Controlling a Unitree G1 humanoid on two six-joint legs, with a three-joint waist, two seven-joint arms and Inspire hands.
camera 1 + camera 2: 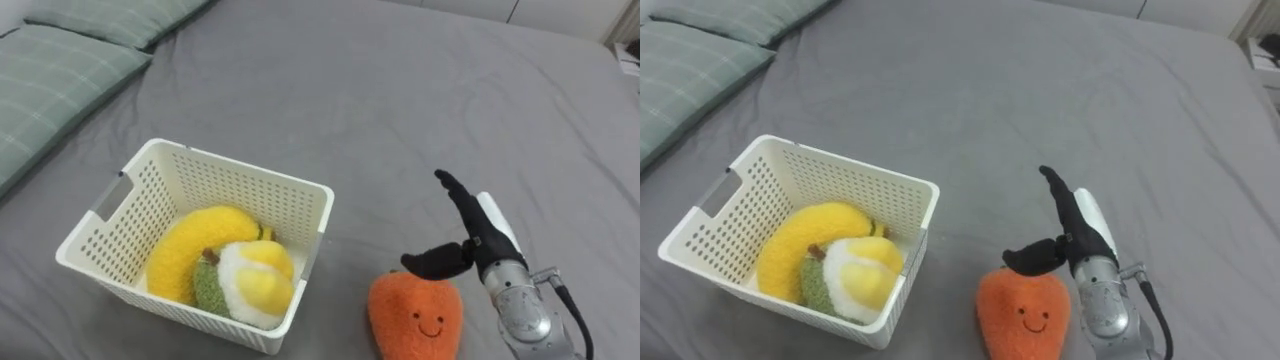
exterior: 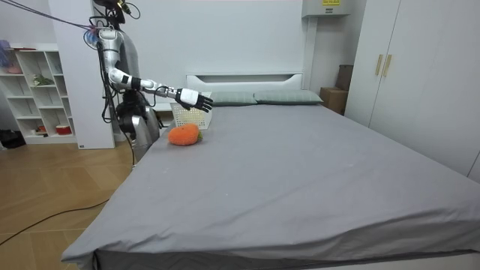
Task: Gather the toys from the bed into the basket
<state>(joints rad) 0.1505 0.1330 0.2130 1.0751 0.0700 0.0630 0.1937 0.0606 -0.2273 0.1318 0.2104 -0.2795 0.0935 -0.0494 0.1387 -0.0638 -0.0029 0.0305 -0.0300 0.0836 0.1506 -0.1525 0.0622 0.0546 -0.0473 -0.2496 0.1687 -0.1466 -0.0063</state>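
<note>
As the right hand hovers, an orange toy lies near.

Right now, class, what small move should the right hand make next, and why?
Probably lower the right hand onto the orange plush toy and close round it: the hand hangs open close above it, and the toy lies outside the white basket.

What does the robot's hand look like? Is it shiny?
Its right hand has thin black fingers and a smooth white cover on the back. The wrist behind it is round, shiny silver metal, with a dark cable curving beside it. In the room view, the arm looks silver and black.
</note>
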